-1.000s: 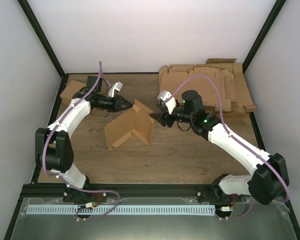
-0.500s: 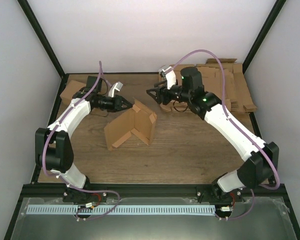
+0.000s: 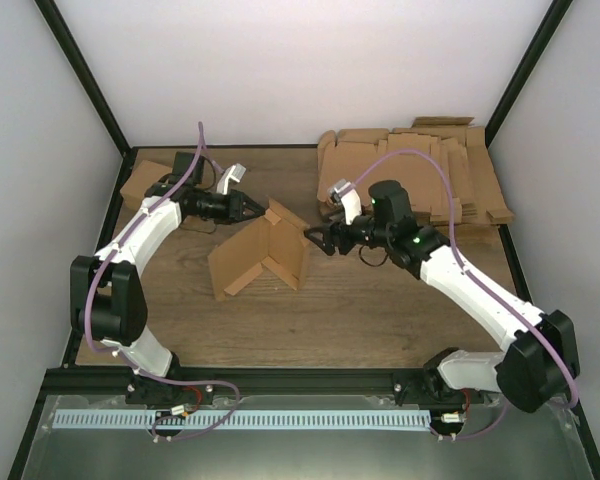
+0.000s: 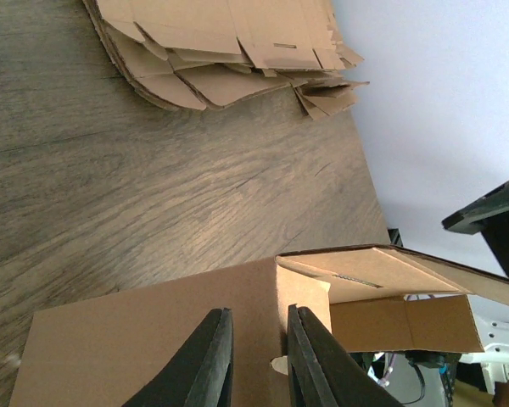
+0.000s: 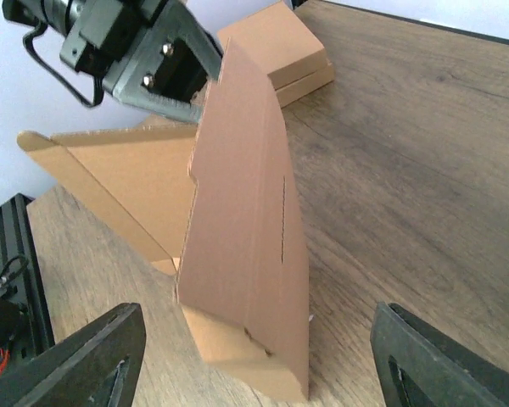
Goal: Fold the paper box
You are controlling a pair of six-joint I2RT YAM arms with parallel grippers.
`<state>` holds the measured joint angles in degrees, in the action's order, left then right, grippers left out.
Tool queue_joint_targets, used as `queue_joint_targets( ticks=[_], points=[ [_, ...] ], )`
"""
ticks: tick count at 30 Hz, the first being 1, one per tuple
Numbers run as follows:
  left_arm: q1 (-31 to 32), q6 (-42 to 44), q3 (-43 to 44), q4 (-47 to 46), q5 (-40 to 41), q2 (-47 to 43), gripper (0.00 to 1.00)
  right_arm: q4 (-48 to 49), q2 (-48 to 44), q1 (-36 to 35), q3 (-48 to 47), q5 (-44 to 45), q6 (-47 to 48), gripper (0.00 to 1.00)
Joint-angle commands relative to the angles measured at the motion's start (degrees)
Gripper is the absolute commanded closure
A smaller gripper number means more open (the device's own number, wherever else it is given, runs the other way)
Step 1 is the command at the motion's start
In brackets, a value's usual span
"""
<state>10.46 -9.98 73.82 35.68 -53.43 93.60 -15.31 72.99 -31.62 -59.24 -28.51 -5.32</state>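
Note:
The paper box stands half folded at the table's middle, its brown panels upright in a V. My left gripper reaches in from the back left and is shut on the box's rear top edge. In the left wrist view its narrow fingers pinch that cardboard wall. My right gripper hovers just right of the box's right end, open. In the right wrist view its fingers stand wide apart on either side of the box's near end without touching it.
A thick pile of flat cardboard blanks fills the back right corner, also in the left wrist view as a pile. Another brown box lies at the back left by the black frame post. The grey walls close in on both sides.
My right arm swung up toward the back pile, then came back down to the box's right end, with its jaws wider apart. The left arm and the box have not moved.

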Motion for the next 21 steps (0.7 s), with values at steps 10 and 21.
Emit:
queue_joint_targets(
  ticks=[10,21],
  points=[
    [0.57,1.74,0.12,3.78,2.83,0.97,0.79,4.91,2.79,-5.03,1.76,10.45,4.25,0.28],
    [0.77,2.06,0.34,4.79,5.42,0.15,0.79,-9.63,9.45,-8.37,-4.98,22.87,0.67,0.33]
  ],
)
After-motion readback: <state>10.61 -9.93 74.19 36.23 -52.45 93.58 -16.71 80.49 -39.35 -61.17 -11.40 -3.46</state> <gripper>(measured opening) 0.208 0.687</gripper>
